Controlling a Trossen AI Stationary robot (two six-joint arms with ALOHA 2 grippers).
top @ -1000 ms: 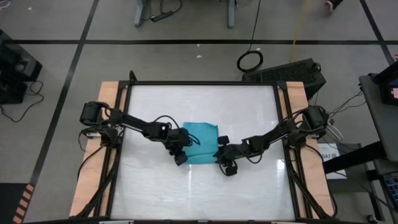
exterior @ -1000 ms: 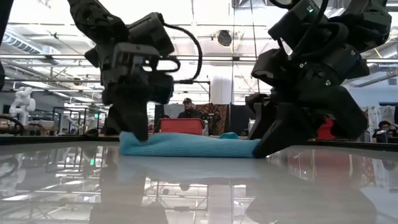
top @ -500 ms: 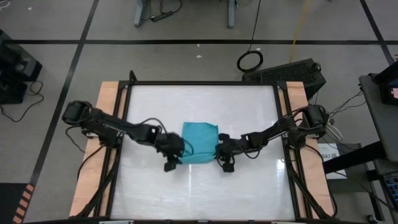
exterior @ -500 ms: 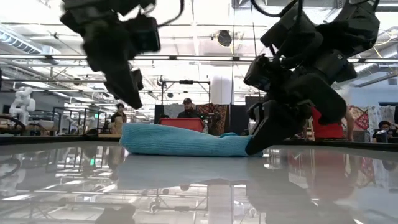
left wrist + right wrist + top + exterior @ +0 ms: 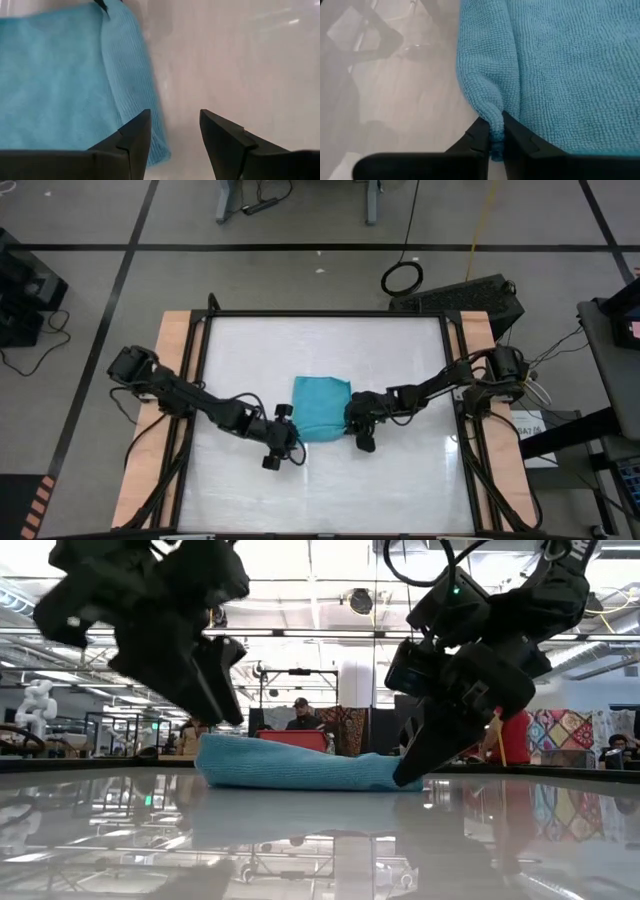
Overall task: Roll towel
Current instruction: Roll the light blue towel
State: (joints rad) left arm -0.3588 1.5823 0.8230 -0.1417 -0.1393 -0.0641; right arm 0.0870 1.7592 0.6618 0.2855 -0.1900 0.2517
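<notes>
The teal-blue towel (image 5: 320,408) lies folded and flat at the table's middle; it also shows in the low view (image 5: 300,765). My right gripper (image 5: 357,430) is shut on the towel's near right corner and points down at it (image 5: 408,775). My left gripper (image 5: 283,442) is open and empty. It hangs above the table just off the towel's near left corner (image 5: 215,700). In the left wrist view (image 5: 175,117) the towel's edge (image 5: 135,90) lies beside its fingers, apart from them. My right gripper pinches a small raised fold at the towel's near right corner (image 5: 492,112) between its two fingers (image 5: 480,132). The fingers slant down from the table's right side. The rest of the towel lies flat on the table, slack.
The white tabletop (image 5: 400,480) has a dark frame and wooden side strips (image 5: 175,350). Bare table lies all round the towel. People and equipment show in the room beyond the far edge (image 5: 295,715).
My left gripper has let go of the towel's near left corner, risen and drawn back toward the table's near left. My right gripper has closed on the towel's near right corner, staying in place. The towel stays on the table.
</notes>
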